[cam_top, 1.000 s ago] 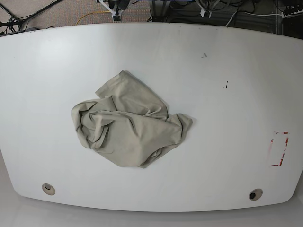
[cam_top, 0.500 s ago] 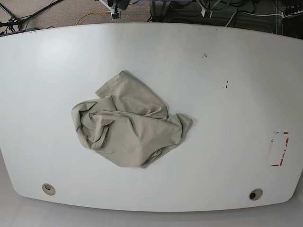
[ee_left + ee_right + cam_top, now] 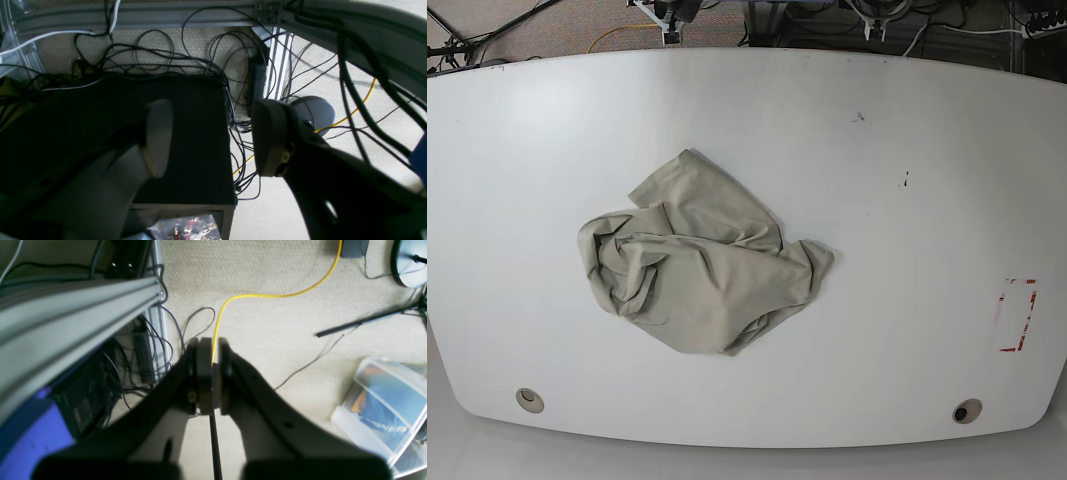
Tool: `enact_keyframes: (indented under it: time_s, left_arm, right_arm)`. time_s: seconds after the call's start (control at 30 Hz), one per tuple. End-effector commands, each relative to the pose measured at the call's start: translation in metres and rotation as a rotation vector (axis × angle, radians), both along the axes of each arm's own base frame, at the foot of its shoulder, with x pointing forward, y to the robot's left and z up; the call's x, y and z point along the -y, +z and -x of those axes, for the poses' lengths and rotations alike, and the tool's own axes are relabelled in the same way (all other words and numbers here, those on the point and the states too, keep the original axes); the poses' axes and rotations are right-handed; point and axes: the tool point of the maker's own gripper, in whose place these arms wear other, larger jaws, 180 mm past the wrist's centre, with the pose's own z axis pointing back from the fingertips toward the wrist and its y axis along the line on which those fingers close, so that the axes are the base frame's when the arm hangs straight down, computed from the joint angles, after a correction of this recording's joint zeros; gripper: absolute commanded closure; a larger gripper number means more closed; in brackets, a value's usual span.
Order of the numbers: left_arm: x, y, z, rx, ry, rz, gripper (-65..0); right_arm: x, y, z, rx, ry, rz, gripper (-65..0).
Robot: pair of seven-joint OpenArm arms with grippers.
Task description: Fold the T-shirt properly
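Note:
The khaki-beige T-shirt [image 3: 702, 265] lies crumpled in a heap left of centre on the white table [image 3: 907, 200], with one flap pointing to the far side. Neither gripper touches it. My left gripper [image 3: 213, 136] is open and empty, off the table, over a floor of cables; its fingers [image 3: 156, 136] stand about half apart. My right gripper [image 3: 213, 371] is shut on nothing, off the table, over beige carpet. The T-shirt is out of sight in both wrist views.
A red-marked rectangle [image 3: 1017, 315] sits near the table's right edge. Two round holes [image 3: 528, 399] [image 3: 967, 411] lie near the front edge. An aluminium frame [image 3: 66, 306], a black box [image 3: 186, 143], a yellow cable [image 3: 267, 296] and a clear plastic bin [image 3: 383, 406] lie behind the table.
The T-shirt has not moved. Only small arm parts at the far top edge of the base view have shifted slightly.

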Motion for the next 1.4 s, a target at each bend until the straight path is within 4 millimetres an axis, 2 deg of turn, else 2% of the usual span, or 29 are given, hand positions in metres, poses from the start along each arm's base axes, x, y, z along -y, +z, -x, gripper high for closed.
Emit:
enact_keyframes:
  time_s: [0.0, 0.07, 0.13, 0.2, 0.5, 0.77, 1.17, 1.37]
  left_arm:
    - [-0.002, 0.001, 0.001, 0.007, 0.001, -0.003, -34.7]
    - [-0.002, 0.003, -0.012, 0.049, -0.001, -0.005, -34.7]
    - [-0.013, 0.007, -0.011, 0.073, -0.011, -0.021, -34.7]
    - [-0.014, 0.012, -0.02, 0.116, -0.016, -0.024, -34.7]
    - [-0.014, 0.032, -0.02, 0.207, -0.038, -0.028, -34.7]
    - [-0.012, 0.048, 0.004, 0.22, -0.053, -0.026, -34.7]
    - [-0.007, 0.097, 0.031, 0.291, -0.083, -0.022, -34.6]
    - [-0.03, 0.128, 0.04, 0.326, -0.053, -0.08, -34.6]
  right_arm:
    - [-0.001, 0.001, -0.004, 0.017, -0.001, -0.002, -2.9]
    - [-0.008, 0.003, -0.011, 0.043, -0.004, -0.012, -2.9]
    - [-0.008, 0.006, -0.009, 0.057, -0.005, -0.013, -2.9]
    - [-0.008, 0.009, -0.012, 0.078, -0.007, -0.015, -2.9]
    - [-0.009, 0.02, 0.006, 0.109, -0.011, -0.018, -2.9]
    - [-0.008, 0.038, 0.025, 0.144, -0.015, -0.019, -2.9]
    - [-0.008, 0.083, 0.046, 0.227, -0.024, -0.023, -2.9]
    - [-0.008, 0.11, 0.052, 0.27, -0.029, -0.024, -2.9]
